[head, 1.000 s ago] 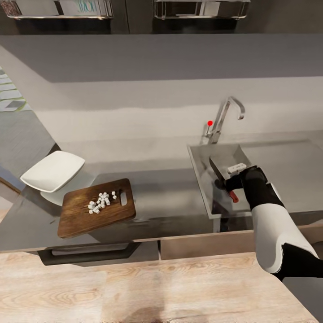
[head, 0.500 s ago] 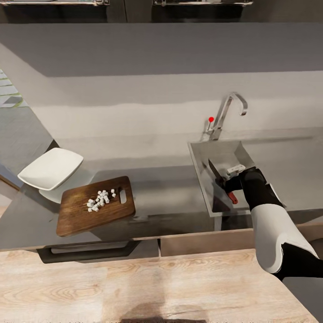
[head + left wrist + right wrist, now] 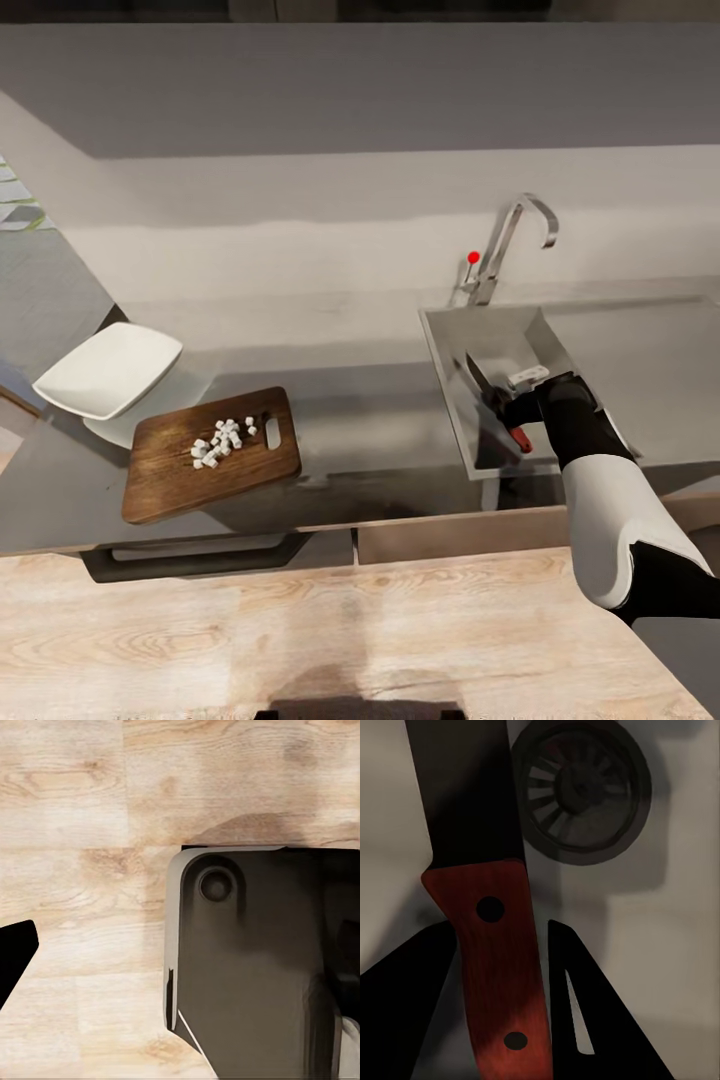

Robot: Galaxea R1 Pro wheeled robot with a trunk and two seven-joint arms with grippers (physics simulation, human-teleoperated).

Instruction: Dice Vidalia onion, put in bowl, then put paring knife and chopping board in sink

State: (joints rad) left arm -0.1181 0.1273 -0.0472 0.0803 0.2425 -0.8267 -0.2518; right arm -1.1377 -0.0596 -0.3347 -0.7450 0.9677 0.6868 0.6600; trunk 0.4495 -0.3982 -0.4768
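Note:
My right gripper (image 3: 505, 408) is shut on the paring knife (image 3: 482, 382) and holds it over the sink (image 3: 447, 370). In the right wrist view the red-brown handle (image 3: 499, 967) sits between my two black fingers (image 3: 405, 1005), and the dark blade points past the round drain (image 3: 581, 791). To the left on the countertop (image 3: 360, 420) lies the chopping board (image 3: 165, 485) with a small heap of white diced onion (image 3: 220, 441). The white bowl (image 3: 108, 370) stands just beyond the board's far left corner. My left gripper (image 3: 180, 945) hangs open above the wood floor.
A chrome tap (image 3: 512, 240) with a red knob (image 3: 473, 257) rises behind the basin, and the flat drainboard (image 3: 640, 370) lies to its right. A pale wall panel (image 3: 300, 210) backs the counter. Light wood floor (image 3: 300, 630) runs along the cabinet front. The robot's dark base (image 3: 255, 967) shows under the left wrist.
The whole picture has slid upward, so the camera has tilted down and the upper shelves have left the view. My right gripper still holds the knife over the sink.

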